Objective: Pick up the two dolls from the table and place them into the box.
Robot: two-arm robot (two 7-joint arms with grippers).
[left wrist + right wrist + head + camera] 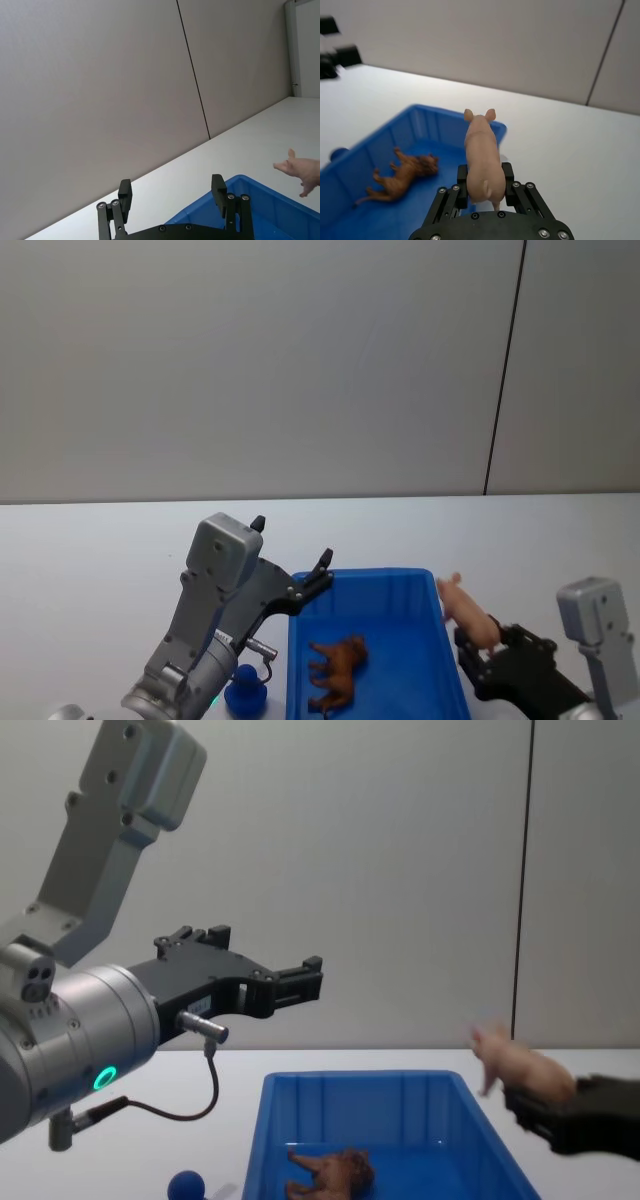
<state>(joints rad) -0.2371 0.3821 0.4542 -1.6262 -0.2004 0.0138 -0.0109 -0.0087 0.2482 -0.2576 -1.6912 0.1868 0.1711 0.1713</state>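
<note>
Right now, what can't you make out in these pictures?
Pale pink smooth pig doll: underside hidden by the right gripper's fingers, right wrist view.
Bright blue plastic box: near end cut off by the bottom edge, head view.
Small dark blue round object beside the box: too small to identify, cut by the bottom edge, chest view.

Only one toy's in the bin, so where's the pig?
Head view: the pink pig is clamped in the right gripper, beside the right rim of the blue bin.
</note>
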